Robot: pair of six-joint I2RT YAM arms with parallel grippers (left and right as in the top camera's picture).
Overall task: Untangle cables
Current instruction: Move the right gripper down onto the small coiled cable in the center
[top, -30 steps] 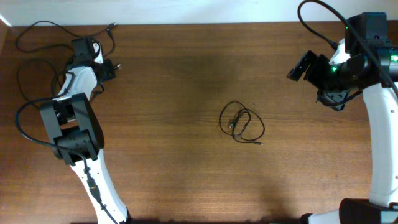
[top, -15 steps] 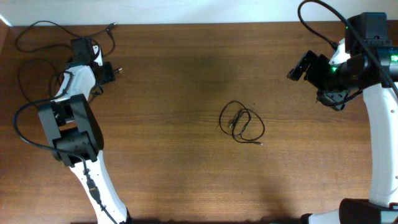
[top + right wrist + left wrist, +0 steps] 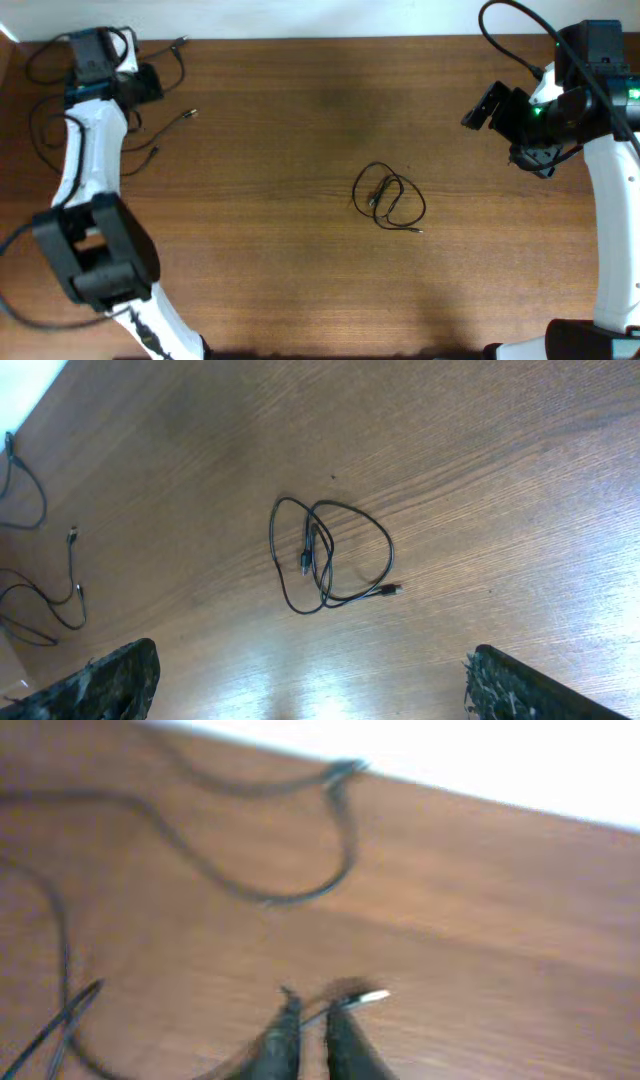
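A small coil of thin black cable (image 3: 390,198) lies mid-table; it also shows in the right wrist view (image 3: 330,555). Other thin black cables (image 3: 60,42) sprawl at the far left corner. My left gripper (image 3: 148,87) is there, fingers nearly together (image 3: 312,1020), with a thin cable and its silvery tip (image 3: 375,995) lying on the table well below them. That view is blurred. A silvery cable tip (image 3: 190,113) lies close by in the overhead view. My right gripper (image 3: 488,106) is wide open and empty (image 3: 320,695), held high to the right of the coil.
The wooden table's far edge (image 3: 320,40) meets a white wall. Another cable end (image 3: 345,767) lies near that edge by my left gripper. Thicker black robot cables (image 3: 510,30) loop off both arms.
My left arm has swung up and back toward the far left corner, the gripper moving away from where it was beside the cable tip. The right arm and the coil have not moved.
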